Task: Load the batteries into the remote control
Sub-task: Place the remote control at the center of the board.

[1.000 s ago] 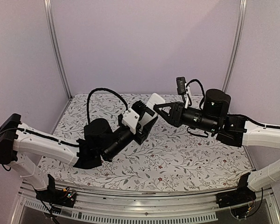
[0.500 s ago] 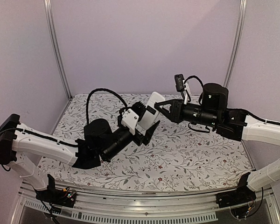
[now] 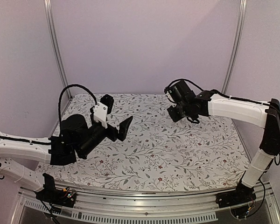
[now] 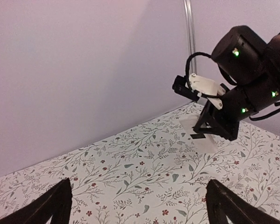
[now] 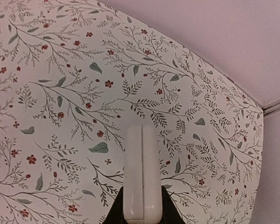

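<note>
The white remote control (image 5: 141, 172) is clamped edge-on between my right gripper's (image 5: 142, 215) black fingers, with its seam facing the right wrist camera. In the left wrist view it hangs as a pale slab (image 4: 201, 136) with a dark slot, well above the floral table under the right gripper (image 4: 213, 125). In the top view the right gripper (image 3: 174, 113) points down at the far middle of the table and hides the remote. My left gripper (image 3: 121, 130) is open and empty at the left, its fingers (image 4: 56, 205) spread wide. No batteries are in view.
A floral cloth (image 3: 177, 149) covers the table. A purple back wall (image 3: 144, 46) with metal posts (image 3: 56, 51) at its corners closes the far side. A metal rail (image 3: 144, 210) runs along the near edge.
The left gripper has let go of the remote and drawn back to the left. The right gripper has taken the remote, moved it toward the far side and turned it downward.
</note>
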Tool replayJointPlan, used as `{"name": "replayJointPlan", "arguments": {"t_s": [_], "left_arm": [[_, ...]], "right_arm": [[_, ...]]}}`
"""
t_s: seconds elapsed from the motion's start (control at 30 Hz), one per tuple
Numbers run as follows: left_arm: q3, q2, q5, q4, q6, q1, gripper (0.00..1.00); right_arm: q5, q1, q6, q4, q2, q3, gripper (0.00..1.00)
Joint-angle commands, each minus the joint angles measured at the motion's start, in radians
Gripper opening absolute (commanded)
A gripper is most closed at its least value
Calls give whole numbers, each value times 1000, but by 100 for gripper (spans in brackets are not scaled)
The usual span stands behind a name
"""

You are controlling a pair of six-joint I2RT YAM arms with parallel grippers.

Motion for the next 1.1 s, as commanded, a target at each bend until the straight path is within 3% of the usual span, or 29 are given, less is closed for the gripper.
{"name": "replayJointPlan", "arguments": {"t_s": [0.0,0.2,0.43,0.77,1.07], "left_arm": [[-26,-40,-64,-139,-57,43,100],[-48,-75,-57,-143,-68,60,100],[-50,-68,-55,-151,-73,69,100],[-53,-69,-70,-154,-65,79,100],[-59,-91,-72,-155,-46,97,100]], "right_arm": [[206,-6,-118,-201,179,99,0],[255,38,-150,-290,388,178,0],[205,112,-222,-250,458,161,8],[148,163,-234,-236,473,110,46],[30,223,-300,-282,416,56,62]]}}
